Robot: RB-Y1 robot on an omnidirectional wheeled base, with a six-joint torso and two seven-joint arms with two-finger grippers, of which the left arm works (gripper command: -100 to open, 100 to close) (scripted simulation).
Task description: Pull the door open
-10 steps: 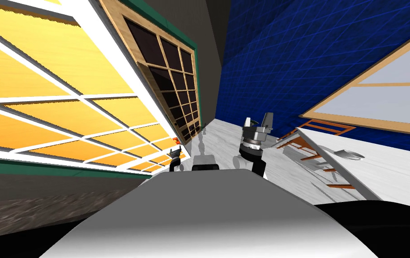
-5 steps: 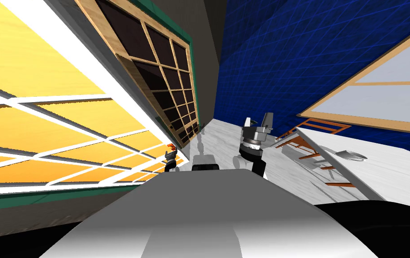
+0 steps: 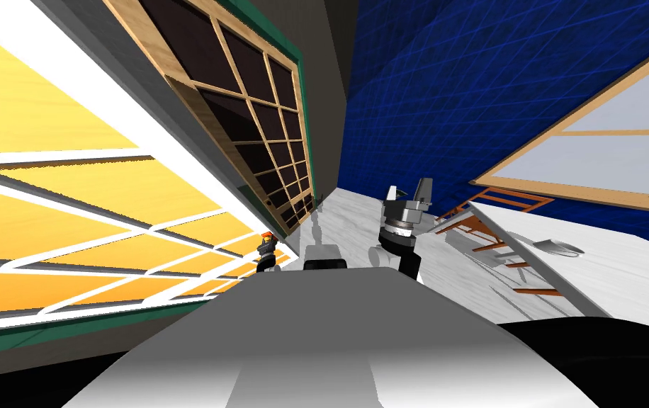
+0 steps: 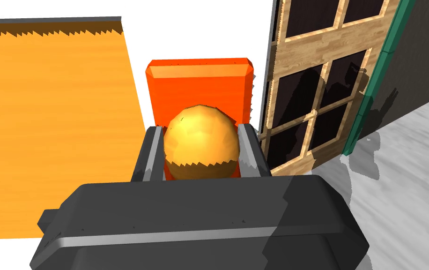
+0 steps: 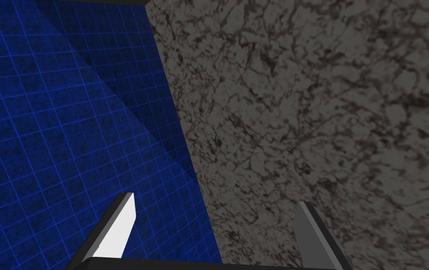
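The left end effector (image 4: 201, 133) pinches the knob (image 4: 199, 147) of the door (image 4: 54, 136) just ahead of it. The door seems partly swung out, so more pulling is left; the right end effector (image 5: 216, 206) is spread, idle.

The knob (image 4: 200, 145) in the left gripper (image 4: 200, 129) gleams like polished brass, on a matt orange backplate (image 4: 199, 86); beside the hand, pale grained-wood framing (image 4: 335, 44).
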